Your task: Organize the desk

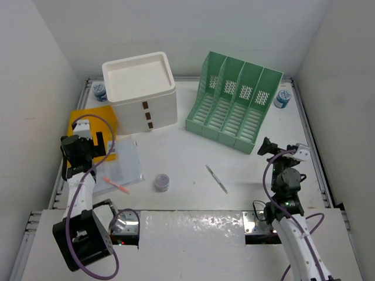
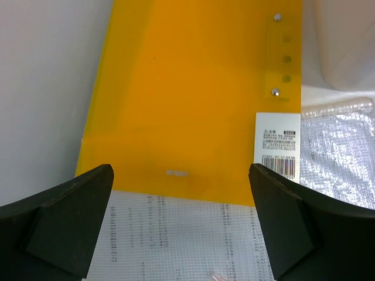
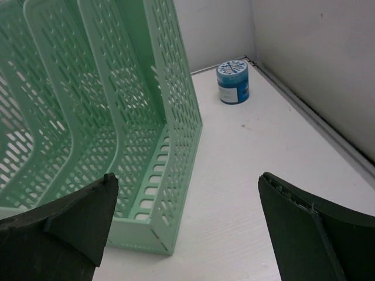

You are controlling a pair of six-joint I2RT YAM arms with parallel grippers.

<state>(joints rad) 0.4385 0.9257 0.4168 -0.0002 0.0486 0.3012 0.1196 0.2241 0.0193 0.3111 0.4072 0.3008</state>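
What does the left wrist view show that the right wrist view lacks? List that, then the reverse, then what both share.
Only the left wrist view: a yellow folder, a barcode label, a printed mesh pouch nearer the camera, and a corner of the white drawer box. Only the right wrist view: the green file rack and a blue-lidded jar near the wall. Both: the white desk, and each camera's own dark jaws, wide open with nothing between them.

No text can be read: the barcode sticker (image 2: 278,144) on the yellow folder (image 2: 193,88), by the left edge of the counter (image 1: 193,155), bears print too small.
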